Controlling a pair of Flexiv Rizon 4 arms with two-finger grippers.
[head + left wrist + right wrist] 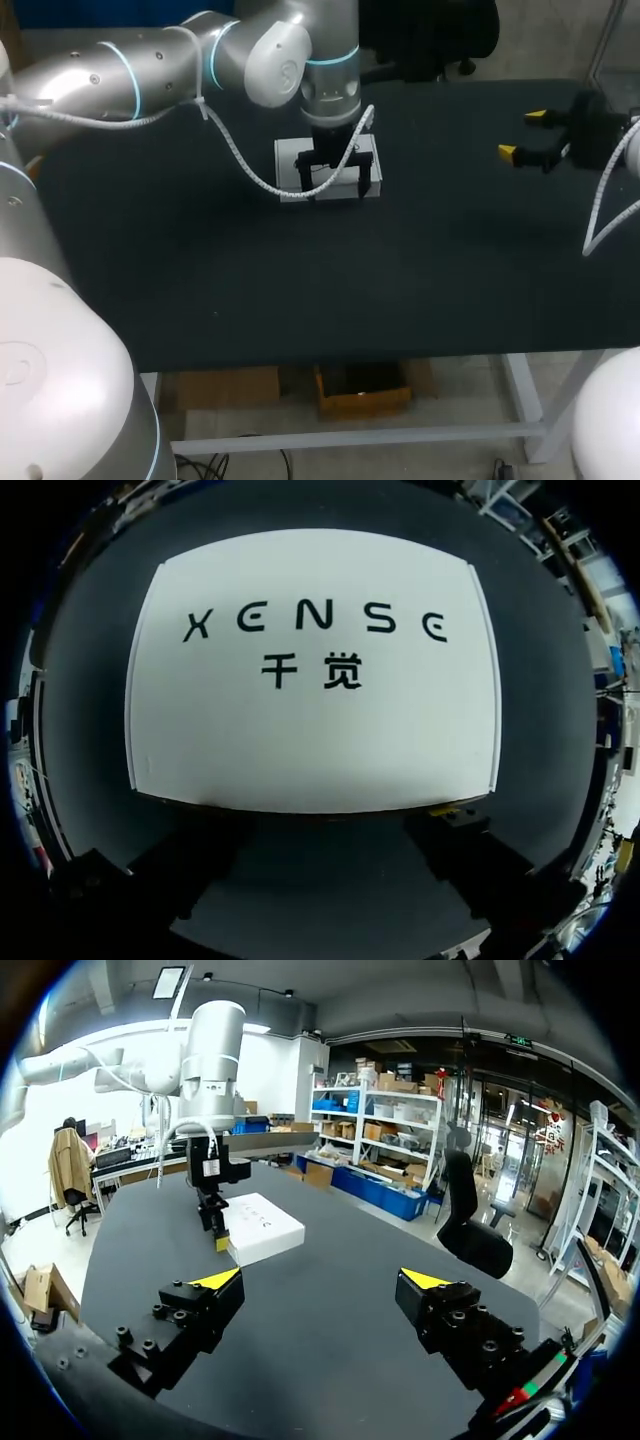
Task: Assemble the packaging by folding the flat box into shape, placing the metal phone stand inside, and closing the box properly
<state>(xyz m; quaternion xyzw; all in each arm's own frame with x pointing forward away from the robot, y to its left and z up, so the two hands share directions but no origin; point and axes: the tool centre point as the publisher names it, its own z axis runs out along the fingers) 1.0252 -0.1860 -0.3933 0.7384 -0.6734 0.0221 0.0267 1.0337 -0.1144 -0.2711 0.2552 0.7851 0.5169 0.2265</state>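
A closed white box (pixel 290 157) with dark print on its lid lies flat on the black table (pixel 200 270), at the middle rear. My left gripper (pixel 335 182) points straight down over the box's front edge, its fingers wide open. In the left wrist view the box lid (pixel 310 720) fills the space ahead of the left gripper (pixel 330 825), whose dark fingers (pixel 200 850) stand just off the box's near edge. My right gripper (pixel 522 134) hovers open and empty at the table's right rear, far from the box. From the right wrist view the right gripper (pixel 322 1280) faces the box (pixel 262 1227) and the left gripper (pixel 212 1222). No phone stand is visible.
The table mat is bare apart from the box. A white coiled cable (pixel 240 165) hangs from my left arm beside the box. Another cable (pixel 605 200) loops down from my right arm near the table's right edge.
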